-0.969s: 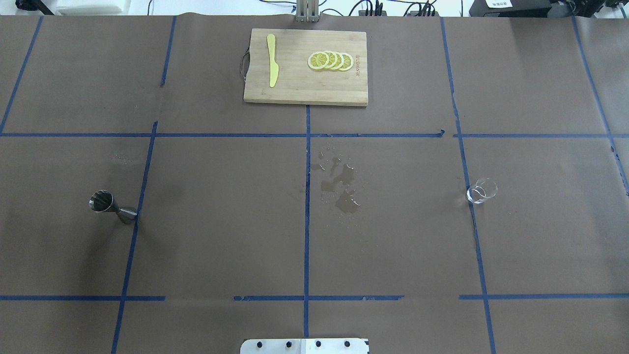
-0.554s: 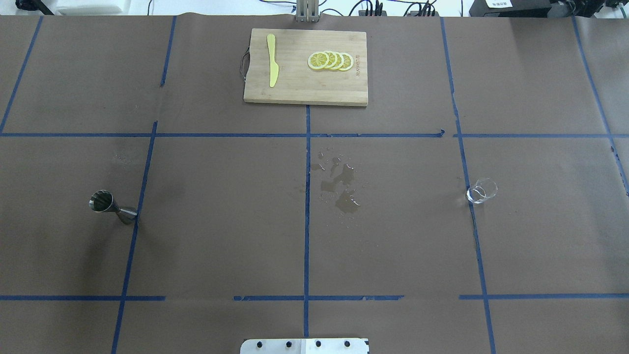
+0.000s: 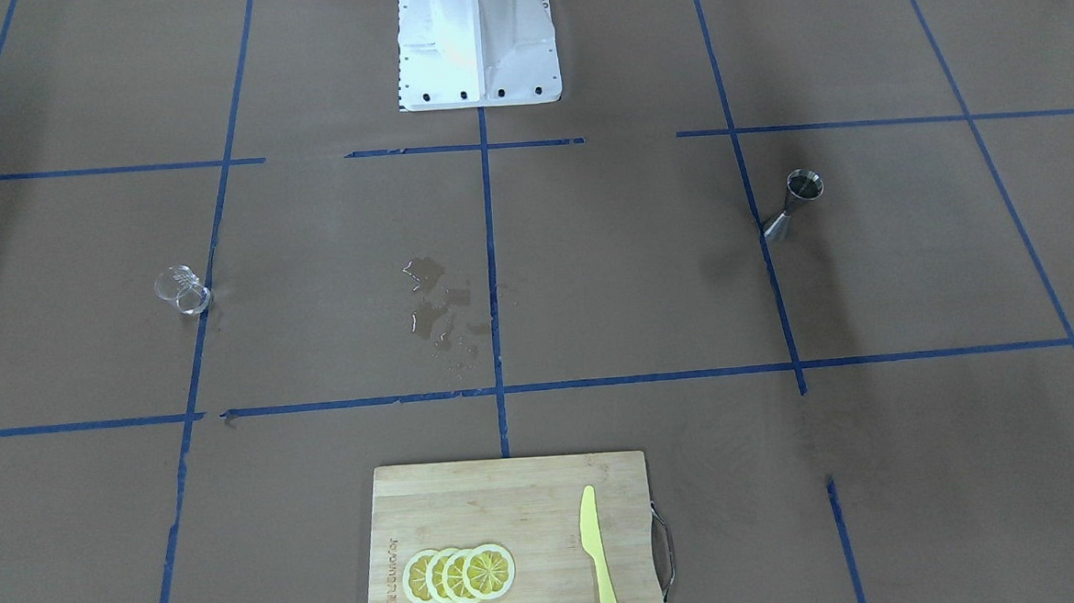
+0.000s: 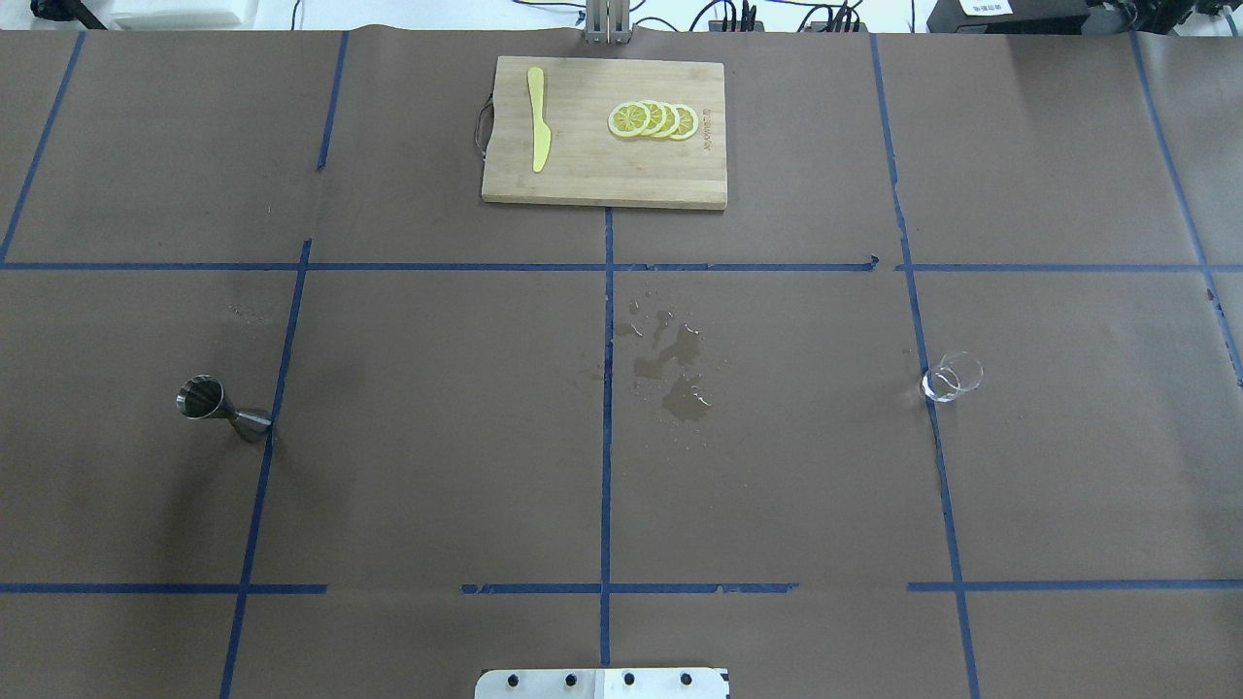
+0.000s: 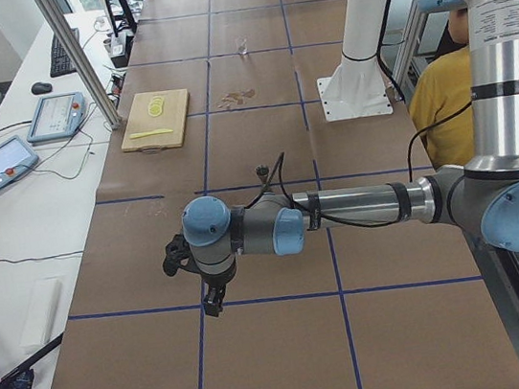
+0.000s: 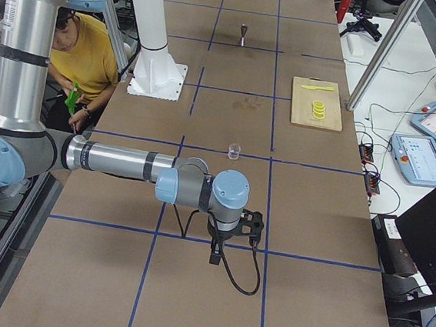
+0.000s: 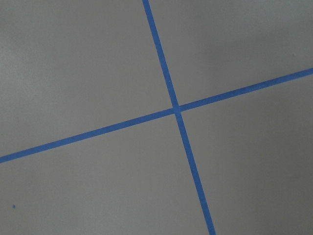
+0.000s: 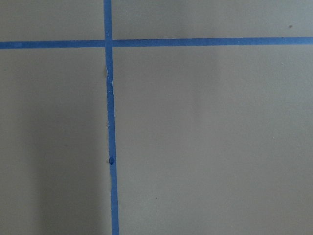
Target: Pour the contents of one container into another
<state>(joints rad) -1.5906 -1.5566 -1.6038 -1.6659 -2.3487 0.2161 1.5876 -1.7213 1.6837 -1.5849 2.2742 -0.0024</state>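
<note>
the left gripper point(image 5: 212, 303) hangs low over the left end of the desk point(image 4: 437, 466) and the right gripper point(image 6: 215, 254) over its right end. each points down near a crossing of blue tape point(image 7: 177, 108). whether either is wide or narrow cannot be told. the small clear glass cup point(image 4: 952, 377), short and round, stands upright on a tape line toward the right end, apart from the right gripper. the steel jigger point(image 4: 221, 410), hourglass-shaped, stands toward the left end. a wet spill point(image 4: 680, 374) lies between them. a bamboo cutting board point(image 4: 592, 180) at the far edge carries lemon slices point(image 4: 653, 119) and a flat yellow knife point(image 4: 537, 131).
</note>
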